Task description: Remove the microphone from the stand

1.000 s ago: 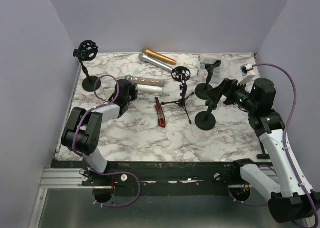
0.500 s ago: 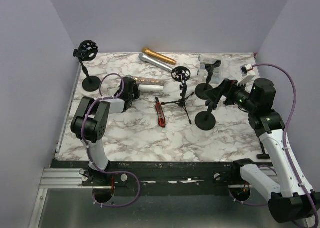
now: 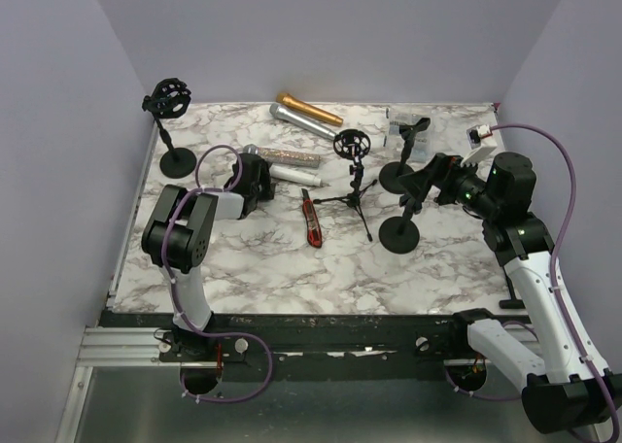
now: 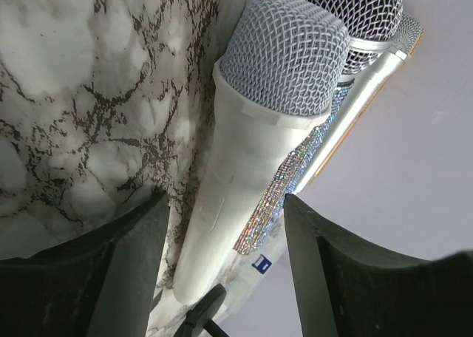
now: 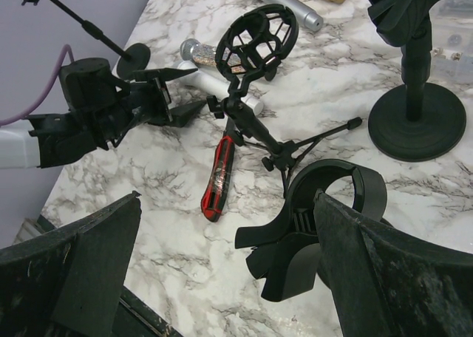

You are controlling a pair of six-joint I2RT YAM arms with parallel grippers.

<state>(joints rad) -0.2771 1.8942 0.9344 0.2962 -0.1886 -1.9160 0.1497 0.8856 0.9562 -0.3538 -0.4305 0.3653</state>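
A white microphone (image 4: 251, 152) with a grey mesh head lies flat on the marble table (image 3: 292, 258). It also shows in the top view (image 3: 293, 175). My left gripper (image 4: 225, 204) is open, one finger on each side of its body, with gaps on both sides. In the top view the left gripper (image 3: 259, 180) sits at the mic's left end. My right gripper (image 5: 227, 200) is open around nothing, just above the empty black clip (image 5: 329, 204) of a round-base stand (image 3: 398, 233). In the top view the right gripper (image 3: 420, 186) hovers by that clip.
A glitter microphone (image 3: 282, 156), a silver one (image 3: 306, 120) and a gold one (image 3: 309, 108) lie behind the white one. An empty tripod shock mount (image 3: 352, 145), a red utility knife (image 3: 312, 220), a left shock-mount stand (image 3: 170, 99) and a back clip stand (image 3: 408, 132) stand around.
My left arm's gripper has moved down to the white microphone's end. The right arm has not moved.
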